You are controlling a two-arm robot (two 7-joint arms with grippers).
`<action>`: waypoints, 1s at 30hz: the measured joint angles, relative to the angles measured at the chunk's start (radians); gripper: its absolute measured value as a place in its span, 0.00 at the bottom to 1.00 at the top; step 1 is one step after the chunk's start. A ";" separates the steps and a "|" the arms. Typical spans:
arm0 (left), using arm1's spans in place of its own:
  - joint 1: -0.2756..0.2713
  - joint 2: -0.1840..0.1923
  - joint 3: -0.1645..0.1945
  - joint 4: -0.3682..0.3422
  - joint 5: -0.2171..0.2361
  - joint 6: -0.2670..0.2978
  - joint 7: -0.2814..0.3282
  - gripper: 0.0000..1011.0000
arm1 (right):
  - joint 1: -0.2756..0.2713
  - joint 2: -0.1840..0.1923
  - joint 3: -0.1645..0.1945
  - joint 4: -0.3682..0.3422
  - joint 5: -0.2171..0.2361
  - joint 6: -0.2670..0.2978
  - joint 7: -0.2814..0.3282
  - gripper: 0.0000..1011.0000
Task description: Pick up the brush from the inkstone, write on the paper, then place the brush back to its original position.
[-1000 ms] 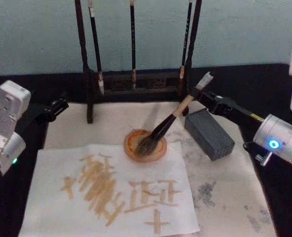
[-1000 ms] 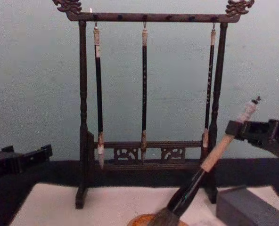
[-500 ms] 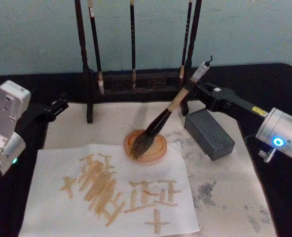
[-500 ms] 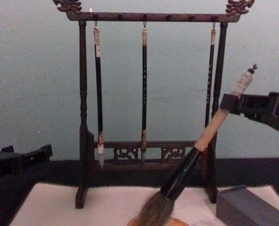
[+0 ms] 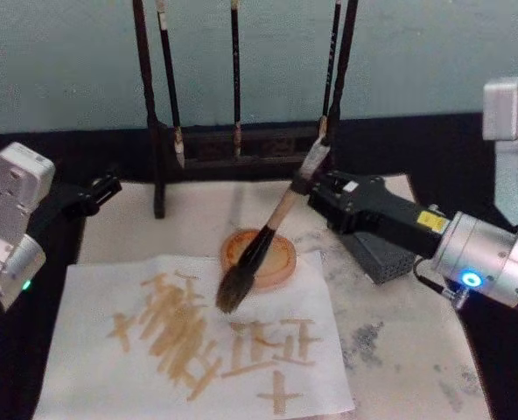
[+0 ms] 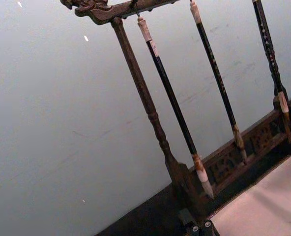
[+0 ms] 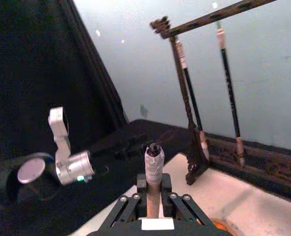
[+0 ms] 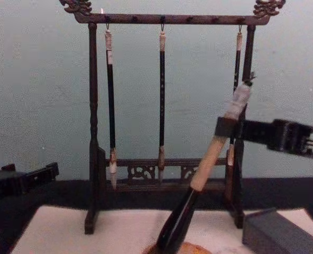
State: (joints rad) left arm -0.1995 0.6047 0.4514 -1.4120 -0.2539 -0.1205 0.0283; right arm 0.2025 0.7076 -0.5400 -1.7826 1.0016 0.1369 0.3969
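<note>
Holding the big brush over the paper

Squeezed tight on the pale handle of the brush (image 5: 268, 232), the right gripper (image 5: 307, 185) grips it high up, just under the white end cap. In the right wrist view the gripper (image 7: 154, 184) has its two fingers pressed on each side of the handle, and the cap of the brush (image 7: 154, 161) sticks up between them. In the chest view the gripper (image 8: 226, 127) holds the brush (image 8: 209, 159) on a slant, with the cap up by the stand and the black part low.

The bushy tip points down and toward the robot's left. It is at the top edge of the paper (image 5: 93, 367), just past the round orange inkstone (image 5: 285, 261). I cannot tell if the hairs touch the sheet. Tan marks are on the paper near the tip.

Behind the fingers, the black gripper body reaches in from the right, above the grey block (image 5: 383, 261). Next comes a silver wrist with a blue light, and then a white arm part going up at the right edge.

The left gripper (image 5: 101, 188) is parked at the left side of the table, well apart from the brush.

The dark brush stand (image 5: 158, 131) is at the back with three thin brushes (image 8: 162, 95) hanging on it.
</note>
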 joint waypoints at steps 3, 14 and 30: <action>0.000 0.000 0.000 0.000 0.000 0.000 0.000 0.99 | 0.006 -0.006 -0.021 -0.009 -0.059 -0.001 -0.011 0.17; 0.000 0.000 0.000 0.000 0.000 0.000 0.000 0.99 | 0.030 -0.048 -0.078 0.013 -0.187 0.025 -0.033 0.17; 0.000 0.000 0.000 0.000 0.000 0.000 0.000 0.99 | -0.016 -0.029 -0.044 0.002 -0.214 0.044 -0.013 0.17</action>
State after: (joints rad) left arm -0.1995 0.6047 0.4514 -1.4120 -0.2539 -0.1206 0.0282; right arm 0.1862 0.6790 -0.5836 -1.7808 0.7880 0.1813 0.3843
